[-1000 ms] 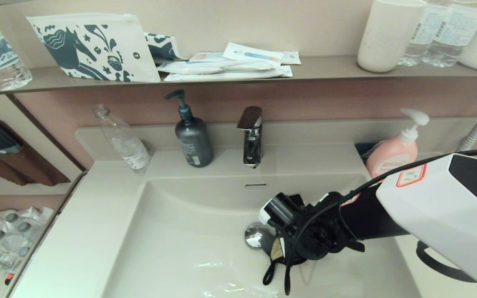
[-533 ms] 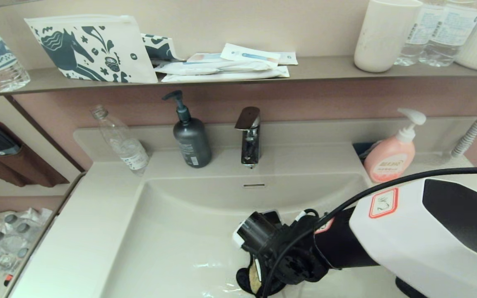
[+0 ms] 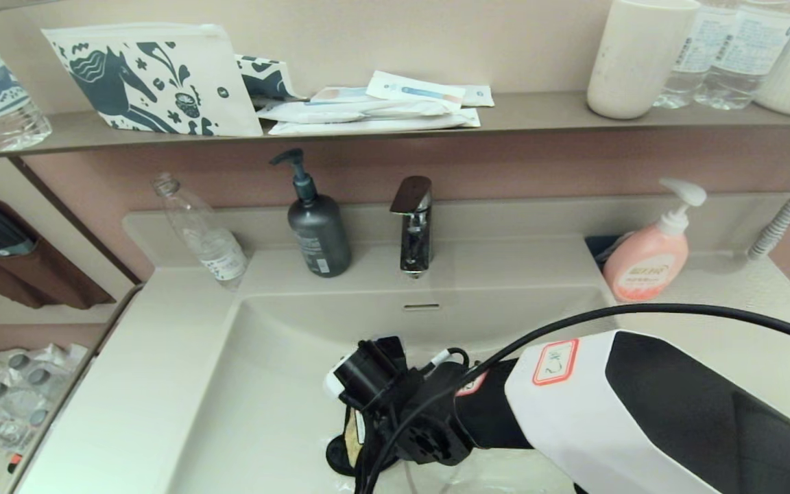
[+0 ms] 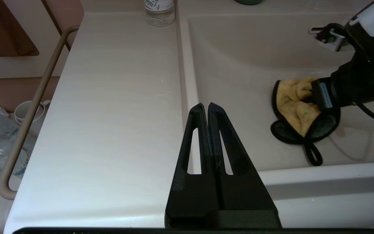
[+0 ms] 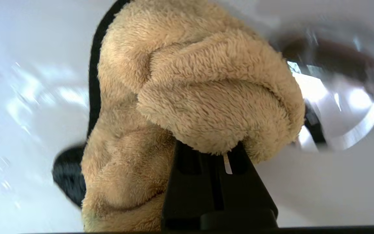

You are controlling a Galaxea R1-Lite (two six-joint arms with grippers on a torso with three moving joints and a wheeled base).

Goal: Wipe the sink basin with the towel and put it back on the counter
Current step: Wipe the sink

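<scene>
I see the right pincer (image 3: 357, 446) down inside the sink basin (image 3: 278, 384), near the front and about mid-width, with its fingers clamped on the towel (image 4: 299, 104). From the right wrist view the towel (image 5: 187, 107) is bunched in folds over the fingertips, which are buried in the pile, and it sits pressed against the glossy basin floor. In the left wrist view the yellow face is turned up, the black backing spreads beneath it on the basin floor, and the black loop (image 4: 313, 155) trails toward the near rim. The chrome drain plug (image 5: 339, 97) lies just beside the towel; whether cloth and plug touch I cannot tell, as that edge is smeared. I have the left pincer (image 4: 208, 110) held above the counter (image 4: 115, 97) at the left edge of the basin, well apart from the towel, its two fingers pressed together and holding nothing. On the far ledge of the counter stand a clear bottle (image 3: 203, 233), a dark pump bottle (image 3: 318, 233), the tap (image 3: 414, 226) and, to the right, a pink pump bottle (image 3: 649, 261). The overflow slot (image 3: 422, 307) shows in the far wall of the basin below the tap.
</scene>
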